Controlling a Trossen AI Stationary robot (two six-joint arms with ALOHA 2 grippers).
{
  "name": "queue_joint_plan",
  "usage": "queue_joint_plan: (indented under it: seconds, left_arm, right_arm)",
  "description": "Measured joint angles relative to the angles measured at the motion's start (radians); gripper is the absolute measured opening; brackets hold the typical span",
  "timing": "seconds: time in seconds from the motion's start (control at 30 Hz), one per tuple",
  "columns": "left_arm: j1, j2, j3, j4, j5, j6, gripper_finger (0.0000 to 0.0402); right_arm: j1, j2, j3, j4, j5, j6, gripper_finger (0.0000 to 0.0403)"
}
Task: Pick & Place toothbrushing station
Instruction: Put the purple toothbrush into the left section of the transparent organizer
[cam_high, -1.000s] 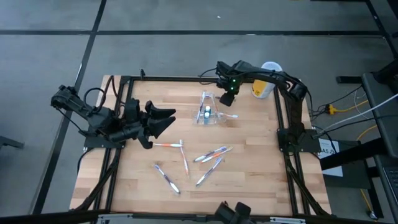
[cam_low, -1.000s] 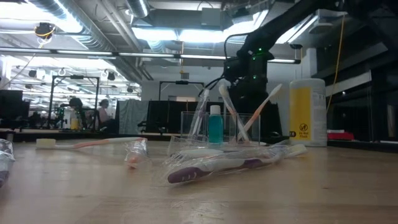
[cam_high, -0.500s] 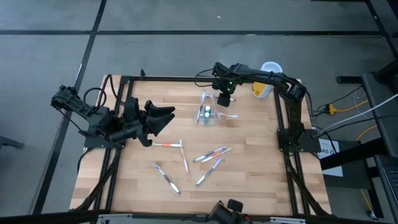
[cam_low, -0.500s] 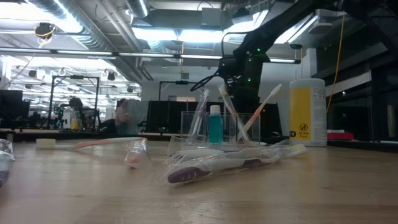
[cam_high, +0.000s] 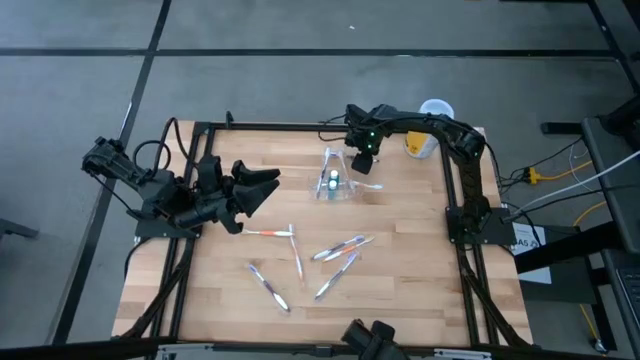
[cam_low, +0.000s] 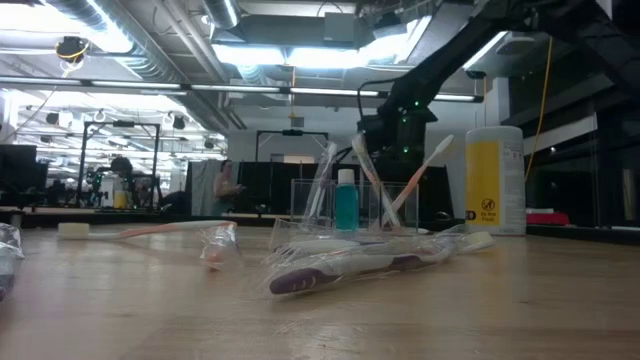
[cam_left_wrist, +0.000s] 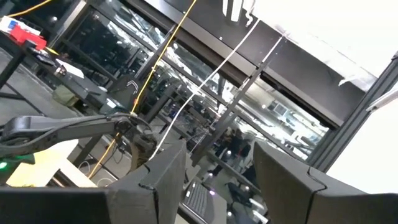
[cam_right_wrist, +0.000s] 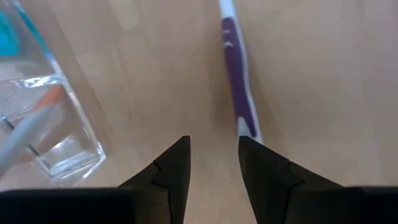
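The toothbrushing station (cam_high: 332, 180) is a clear plastic holder standing on its base at the table's far middle. In the low view the station (cam_low: 350, 205) holds upright toothbrushes and a white-capped teal bottle. My right gripper (cam_high: 362, 163) points down just right of it, open. Its fingers (cam_right_wrist: 214, 140) stand over bare wood, between the station's corner (cam_right_wrist: 56, 130) and a purple-handled toothbrush (cam_right_wrist: 238, 87) lying flat. My left gripper (cam_high: 268, 192) hangs raised over the left half, open and tipped upward, with only the room showing between its fingers (cam_left_wrist: 217, 155).
A yellow canister with a white lid (cam_high: 425, 140) stands at the far right corner. Several wrapped toothbrushes (cam_high: 340, 248) and a loose one (cam_high: 270, 233) lie across the middle and near side. One wrapped brush (cam_low: 360, 265) lies in front of the station. Black frame rails (cam_high: 455, 190) edge the table.
My right gripper has sunk a little toward the table beside the station's right side, still pointing down and still open. The station and the toothbrushes lie as before.
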Motion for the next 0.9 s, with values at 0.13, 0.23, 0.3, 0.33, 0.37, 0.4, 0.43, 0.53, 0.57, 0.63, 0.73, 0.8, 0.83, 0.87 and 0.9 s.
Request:
queue_joint_plan:
  seconds: [0.13,0.23,0.3,0.33,0.37,0.4,0.43,0.53,0.57,0.63,0.73,0.8,0.83,0.87,0.9]
  left_arm:
    - [0.000,0.000,0.000,0.004,-0.009,0.000,0.0184]
    - [0.000,0.000,0.000,0.005,-0.019,-0.005,0.0184]
    - [0.000,0.000,0.000,0.004,-0.019,-0.006,0.0184]
    - [0.000,0.000,0.000,0.004,-0.021,-0.007,0.0184]
    - [0.000,0.000,0.000,0.004,-0.024,-0.010,0.0184]
    - [0.000,0.000,0.000,0.005,-0.026,-0.012,0.0184]
    - [0.000,0.000,0.000,0.004,-0.026,-0.013,0.0184]
    - [0.000,0.000,0.000,0.004,-0.032,-0.015,0.0184]
    - [0.001,0.000,0.000,0.004,-0.035,-0.014,0.0184]
    - [0.008,0.000,0.000,0.004,-0.034,-0.008,0.0184]
    - [0.020,0.000,0.000,0.004,-0.024,-0.008,0.0184]
    - [0.026,0.000,0.000,0.004,-0.019,-0.008,0.0184]
    - [0.029,0.000,0.000,0.004,-0.017,-0.008,0.0184]
    - [0.029,0.000,0.000,0.004,-0.017,-0.009,0.0184]
    - [0.029,0.000,0.000,0.004,-0.018,-0.013,0.0184]
  right_arm:
    - [0.009,0.012,0.000,0.024,0.022,-0.017,0.0139]
    - [0.008,0.023,0.001,0.028,0.022,-0.019,0.0139]
    - [0.008,0.033,0.003,0.029,0.021,-0.019,0.0139]
    - [0.008,0.038,0.005,0.029,0.022,-0.019,0.0139]
    - [0.008,0.042,0.005,0.028,0.023,-0.019,0.0139]
    - [0.009,0.042,0.005,0.028,0.022,-0.019,0.0139]
    - [0.009,0.042,0.005,0.027,0.022,-0.019,0.0139]
    - [0.011,0.026,0.002,0.021,0.015,-0.019,0.0139]
    - [0.011,0.016,-0.001,0.009,0.005,-0.024,0.0139]
    - [0.011,-0.012,-0.003,0.006,0.010,-0.044,0.0139]
    - [0.009,-0.038,0.002,0.023,0.049,-0.071,0.0139]
    - [0.006,-0.035,0.000,0.027,0.049,-0.074,0.0140]
    - [0.005,-0.035,0.000,0.031,0.050,-0.075,0.0142]
    - [0.006,-0.036,0.000,0.042,0.056,-0.084,0.0145]
    - [0.006,-0.036,0.000,0.058,0.066,-0.101,0.0148]
